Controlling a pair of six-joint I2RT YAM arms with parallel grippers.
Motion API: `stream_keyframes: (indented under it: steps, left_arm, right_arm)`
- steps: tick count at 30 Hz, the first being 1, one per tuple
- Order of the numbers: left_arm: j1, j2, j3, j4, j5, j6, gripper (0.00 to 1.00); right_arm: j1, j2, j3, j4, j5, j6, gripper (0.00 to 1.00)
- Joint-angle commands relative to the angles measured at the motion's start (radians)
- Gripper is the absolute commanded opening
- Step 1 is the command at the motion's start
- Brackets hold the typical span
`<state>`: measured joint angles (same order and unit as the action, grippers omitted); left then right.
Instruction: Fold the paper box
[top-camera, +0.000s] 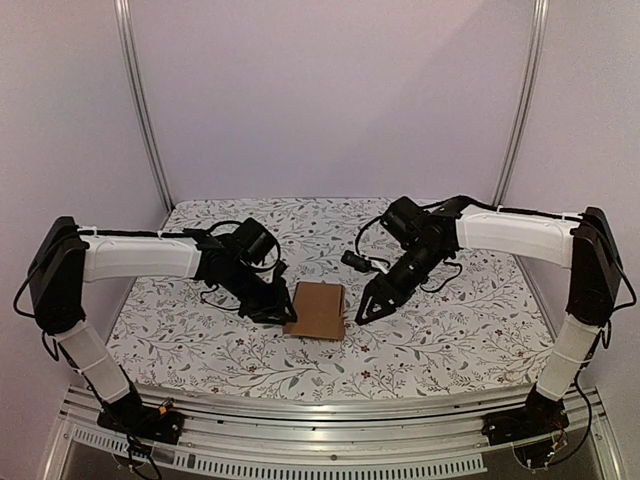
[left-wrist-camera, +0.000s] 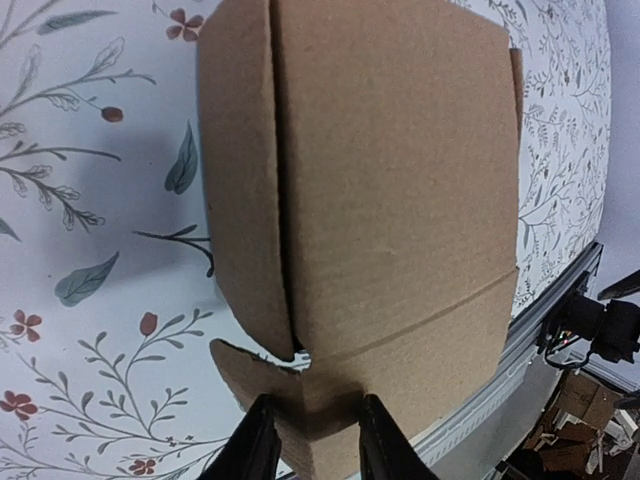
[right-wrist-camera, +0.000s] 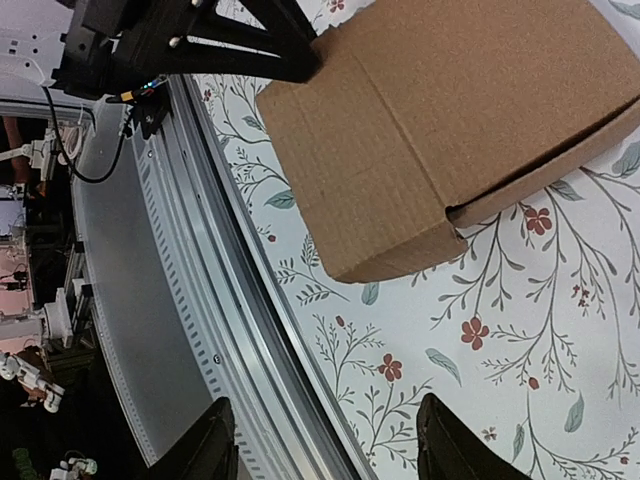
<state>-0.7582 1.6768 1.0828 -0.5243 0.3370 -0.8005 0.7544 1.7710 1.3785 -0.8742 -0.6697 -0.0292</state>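
Note:
The paper box (top-camera: 317, 310) is plain brown cardboard, folded into a low box shape, lying in the middle of the floral table. In the left wrist view the box (left-wrist-camera: 380, 180) shows a seam between two closed panels and a curved flap at the near end. My left gripper (left-wrist-camera: 312, 440) is part open at that near edge of the box; from above it (top-camera: 283, 314) sits at the box's left side. My right gripper (top-camera: 362, 312) is open and empty, just right of the box and not touching it. In the right wrist view (right-wrist-camera: 325, 440) the box (right-wrist-camera: 440, 130) lies beyond the fingers.
The table (top-camera: 450, 330) has a white cloth with a leaf and flower print. A metal rail (right-wrist-camera: 200, 300) runs along the table's near edge, close to the box. The left arm's fingers (right-wrist-camera: 270, 45) show at the box's far corner in the right wrist view.

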Motion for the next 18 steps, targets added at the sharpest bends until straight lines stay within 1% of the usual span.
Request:
stream_keyframes:
  steps: [1,4,10,15,18]
  left_arm:
    - [0.016,0.003,0.006,0.009,0.059,-0.023,0.28]
    - [0.016,0.000,-0.003,0.014,0.071,-0.040,0.25]
    - [0.016,-0.032,-0.049,0.045,0.064,-0.089,0.30]
    - [0.012,-0.048,-0.076,0.080,0.069,-0.124,0.29]
    - [0.002,-0.051,-0.081,0.095,0.082,-0.137,0.29]
  right_arm:
    - [0.003,0.092,0.038,0.013,-0.132,0.114,0.59]
    - [0.003,0.135,0.052,0.024,-0.136,0.154,0.58]
    - [0.004,0.168,0.072,0.034,-0.082,0.173,0.56]
    - [0.004,0.210,0.101,0.038,-0.051,0.169,0.52]
    - [0.004,0.228,0.099,0.049,-0.067,0.171,0.50]
